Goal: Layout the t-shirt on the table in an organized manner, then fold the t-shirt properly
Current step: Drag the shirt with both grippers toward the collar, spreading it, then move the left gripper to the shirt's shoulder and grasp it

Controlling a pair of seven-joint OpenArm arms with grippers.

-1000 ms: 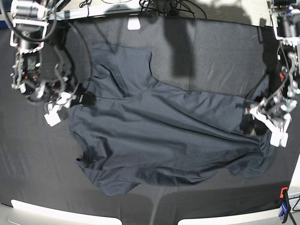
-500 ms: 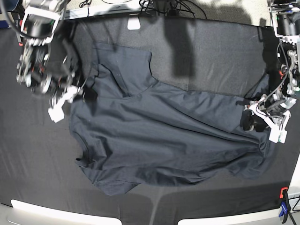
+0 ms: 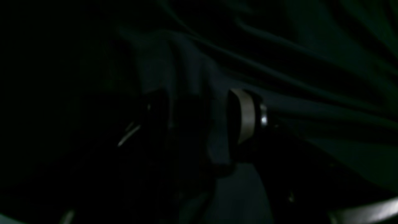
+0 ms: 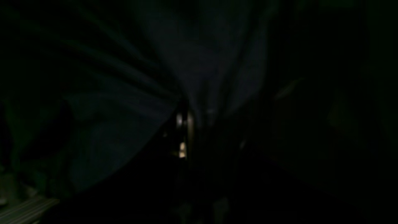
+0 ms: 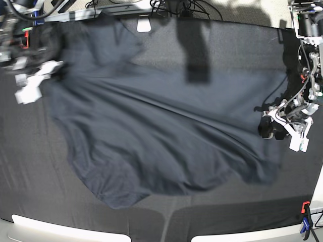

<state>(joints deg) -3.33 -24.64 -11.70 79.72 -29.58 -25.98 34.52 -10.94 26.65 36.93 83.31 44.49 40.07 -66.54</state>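
The dark t-shirt (image 5: 151, 131) lies stretched wide across the black table (image 5: 242, 55), with long creases running from upper left to lower right. At the far left my right gripper (image 5: 50, 75) is motion-blurred and shut on the shirt's edge. Its wrist view shows the closed fingertips (image 4: 185, 115) pinching dark cloth (image 4: 202, 62) that fans upward. My left gripper (image 5: 267, 130) stands at the shirt's right end. In its wrist view a fold of the t-shirt (image 3: 192, 77) shows beyond its part-open jaws (image 3: 199, 124), so it isn't gripping the cloth.
A small white tag-like object (image 5: 144, 24) sits at the table's far edge, with cables (image 5: 176, 6) behind it. A red-orange clamp (image 5: 305, 206) holds the near right corner. White rails (image 5: 50, 229) edge the front of the table.
My right gripper shut on the shirt and pulled it up and to the left, stretching the crumpled shirt out wide. The left gripper stayed in place.
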